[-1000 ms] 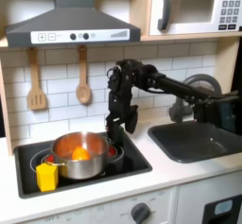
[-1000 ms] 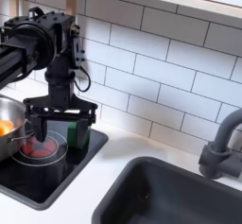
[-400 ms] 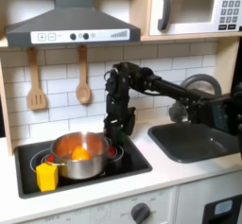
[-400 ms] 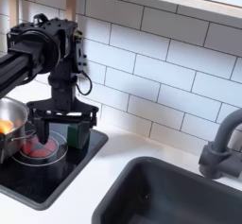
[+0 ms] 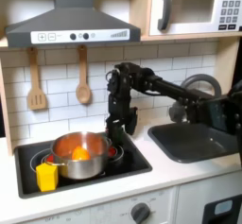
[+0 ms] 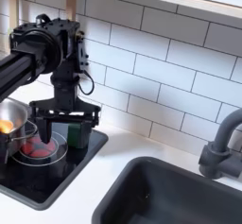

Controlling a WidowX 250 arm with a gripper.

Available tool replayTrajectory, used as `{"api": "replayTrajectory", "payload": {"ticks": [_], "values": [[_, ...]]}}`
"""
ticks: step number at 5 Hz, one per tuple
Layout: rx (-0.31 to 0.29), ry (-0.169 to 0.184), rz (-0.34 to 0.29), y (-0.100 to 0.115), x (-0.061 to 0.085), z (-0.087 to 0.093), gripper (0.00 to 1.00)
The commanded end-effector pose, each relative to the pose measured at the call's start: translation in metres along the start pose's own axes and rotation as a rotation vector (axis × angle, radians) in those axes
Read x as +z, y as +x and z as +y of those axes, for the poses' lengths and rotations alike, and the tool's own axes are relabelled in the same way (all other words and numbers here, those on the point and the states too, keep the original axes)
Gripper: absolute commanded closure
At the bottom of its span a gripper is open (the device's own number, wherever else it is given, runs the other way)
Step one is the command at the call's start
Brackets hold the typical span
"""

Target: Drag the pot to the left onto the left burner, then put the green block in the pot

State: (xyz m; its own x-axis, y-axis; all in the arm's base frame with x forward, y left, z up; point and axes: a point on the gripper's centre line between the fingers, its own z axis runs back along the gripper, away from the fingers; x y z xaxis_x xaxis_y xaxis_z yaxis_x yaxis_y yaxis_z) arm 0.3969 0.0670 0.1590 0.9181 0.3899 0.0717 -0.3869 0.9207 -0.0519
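Countertop (image 5: 180, 176) of a toy kitchen carries a black cooktop (image 5: 132, 162) at the first exterior view's left and a dark sink (image 5: 203, 138) at its right, against a white tiled wall (image 6: 161, 67). You see a range hood (image 5: 71, 25), a microwave (image 5: 194, 6) and two wooden utensils (image 5: 83, 86) hung above.

The pot (image 5: 77, 155) sits on the left burner (image 5: 40, 159), holding an orange piece (image 5: 81, 154); a yellow block (image 5: 46, 176) stands at the cooktop's front left corner.

The gripper (image 6: 64, 131) hangs over the red-ringed burner (image 6: 43, 147) in the second exterior view, jaws spread apart. The green block (image 6: 78, 133) stands at the cooktop's back right corner, just beside one finger (image 6: 87, 126).

Compared with 0.4 s ago, the gripper has come down slightly.
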Motion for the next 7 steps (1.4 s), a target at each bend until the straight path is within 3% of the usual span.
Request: {"api": "replayTrajectory", "payload": {"ticks": [1,7], "values": [[-0.004,-0.01,-0.001,0.001,0.001,-0.006,0.0],[0.021,-0.009,0.005,0.021,-0.006,-0.009,0.0]]}}
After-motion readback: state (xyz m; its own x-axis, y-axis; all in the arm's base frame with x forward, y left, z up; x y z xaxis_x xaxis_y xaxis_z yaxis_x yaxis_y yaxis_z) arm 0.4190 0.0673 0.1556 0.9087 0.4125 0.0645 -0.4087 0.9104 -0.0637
